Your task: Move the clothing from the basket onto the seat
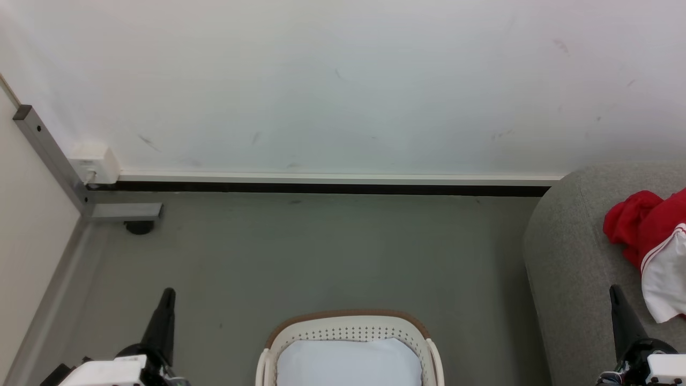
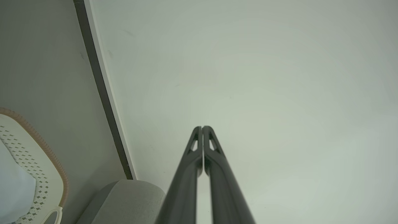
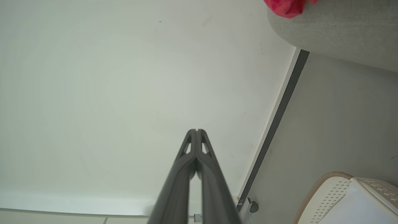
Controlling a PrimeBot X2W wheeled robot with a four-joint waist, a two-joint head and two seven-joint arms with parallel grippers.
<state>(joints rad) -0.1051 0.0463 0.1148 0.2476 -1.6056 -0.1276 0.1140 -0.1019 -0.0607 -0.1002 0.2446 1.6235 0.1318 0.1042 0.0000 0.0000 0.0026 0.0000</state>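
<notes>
Red clothing [image 1: 651,236] on seat [image 1: 568,257], 3 o'clock; basket [image 1: 348,321], 6 o'clock, lining [image 1: 348,364] bare where visible. Left gripper [image 2: 202,127], right gripper [image 3: 196,130] pressed together, empty. Transfer seemingly done; next: confirm basket.

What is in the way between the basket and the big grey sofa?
Nothing that I can see. Just bare grey floor lies between the basket and the sofa to its right. The red clothing already lies on the sofa, and the visible part of the basket shows its pale lining.
</notes>
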